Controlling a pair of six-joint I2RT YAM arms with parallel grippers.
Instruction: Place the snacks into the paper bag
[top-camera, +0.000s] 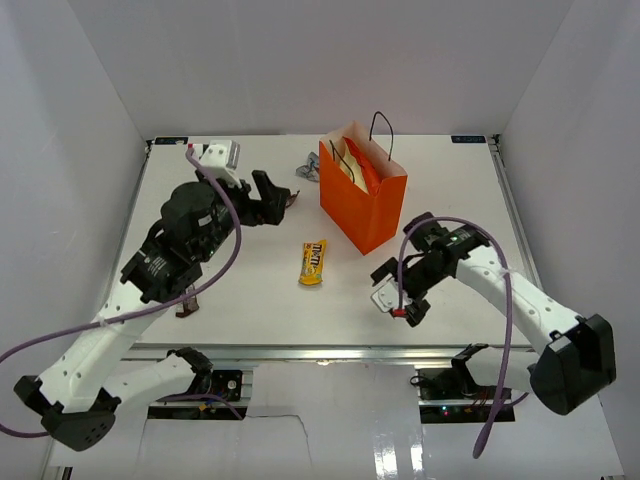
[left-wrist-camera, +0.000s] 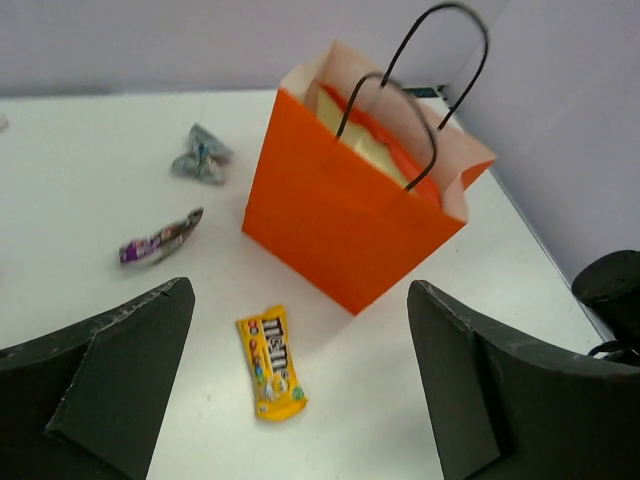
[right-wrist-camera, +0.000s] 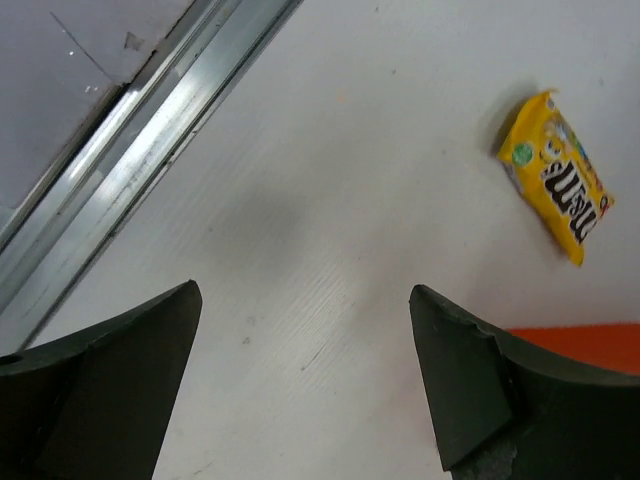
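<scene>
Only the chip bag (left-wrist-camera: 375, 125) is inside the paper bag (left-wrist-camera: 340, 230). The candy packet (left-wrist-camera: 270, 362), purple wrapper (left-wrist-camera: 160, 238) and grey wrapper (left-wrist-camera: 200, 155) lie outside. The left gripper (left-wrist-camera: 300, 290) and right gripper (right-wrist-camera: 305, 290) are open and empty.

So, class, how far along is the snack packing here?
Done: chip bag appears to sit in the paper bag. In hand: nothing; left gripper and right gripper are open. To do: yellow packet, purple wrapper and silver wrapper lie on the table.

Table (top-camera: 250, 300): bag (top-camera: 362, 200), yellow packet (top-camera: 313, 263), purple wrapper (left-wrist-camera: 160, 238), grey wrapper (left-wrist-camera: 200, 157).
</scene>
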